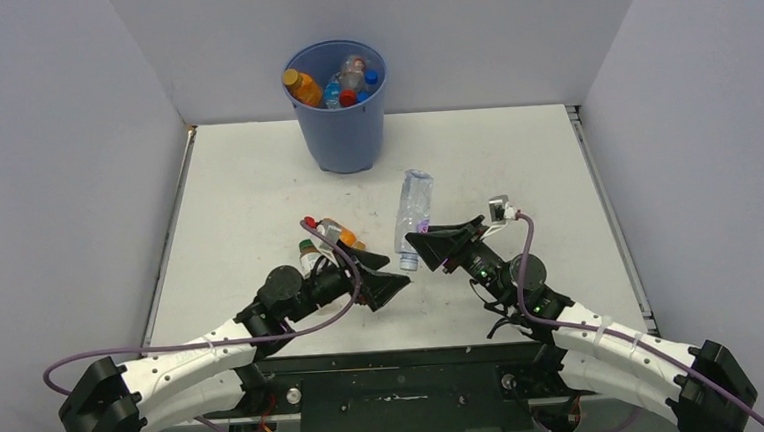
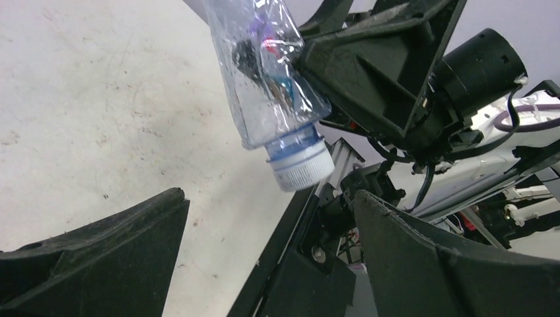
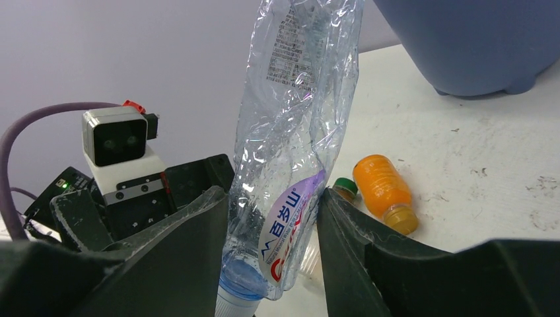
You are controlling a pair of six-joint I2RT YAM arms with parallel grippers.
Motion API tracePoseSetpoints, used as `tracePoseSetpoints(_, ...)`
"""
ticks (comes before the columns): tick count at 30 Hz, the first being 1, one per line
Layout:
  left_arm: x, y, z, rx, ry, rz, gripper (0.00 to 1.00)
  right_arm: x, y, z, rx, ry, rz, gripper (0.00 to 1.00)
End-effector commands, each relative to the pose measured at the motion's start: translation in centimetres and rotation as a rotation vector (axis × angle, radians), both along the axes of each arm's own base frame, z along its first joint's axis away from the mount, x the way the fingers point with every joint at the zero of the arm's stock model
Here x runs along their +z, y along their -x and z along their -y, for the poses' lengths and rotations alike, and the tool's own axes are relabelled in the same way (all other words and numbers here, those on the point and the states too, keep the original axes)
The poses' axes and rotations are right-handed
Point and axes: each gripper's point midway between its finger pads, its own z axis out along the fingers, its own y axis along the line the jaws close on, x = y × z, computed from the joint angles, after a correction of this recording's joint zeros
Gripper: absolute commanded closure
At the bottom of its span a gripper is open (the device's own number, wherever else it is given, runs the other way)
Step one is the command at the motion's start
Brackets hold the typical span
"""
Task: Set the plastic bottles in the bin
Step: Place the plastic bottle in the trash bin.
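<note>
Near the front of the surface (image 1: 256,184), the right gripper (image 1: 422,244) clamps a crumpled clear bottle (image 1: 413,206) cap-down; the left gripper (image 1: 387,286) gapes empty

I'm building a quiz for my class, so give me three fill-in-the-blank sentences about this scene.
1. The right gripper holds the crumpled clear bottle; the left gripper holds ____.
2. The bin is coloured ____.
3. An orange bottle lies on the ____, outside the bin.
Missing words: nothing; blue; table.
</note>
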Motion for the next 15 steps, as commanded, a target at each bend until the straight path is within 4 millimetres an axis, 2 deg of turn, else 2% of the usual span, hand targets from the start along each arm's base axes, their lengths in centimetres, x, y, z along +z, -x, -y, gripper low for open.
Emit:
tracePoseSetpoints(1,5.7,-0.9,0.4,0.035,0.14,0.135,0.04,3.0,0.7,-0.3,0.008,-0.066,0.088,0.69)
tracePoseSetpoints(6,5.6,-1.9,1.1,0.061,0.136,0.116,0.04,3.3,1.3,-1.0,0.026,-0.069,0.099,0.69)
tracePoseSetpoints(8,5.6,-1.8,1.3,0.056,0.142,0.115,0.01,3.2,1.6,-1.3,0.037,-0.064,0.1,0.69)
tracePoseSetpoints(9,5.7,-1.7,1.4,0.048,0.147,0.113,0.03,3.2,1.7,-1.4,0.04,-0.063,0.101,0.69)
tracePoseSetpoints(13,5.8,-1.1,2.0,0.002,0.15,0.112,0.26,3.2,1.4,-1.0,0.006,-0.067,0.097,0.69)
tracePoseSetpoints(15,5.6,-0.7,2.4,-0.027,0.144,0.109,0.42,3.1,1.4,-0.9,0.001,-0.065,0.096,0.69)
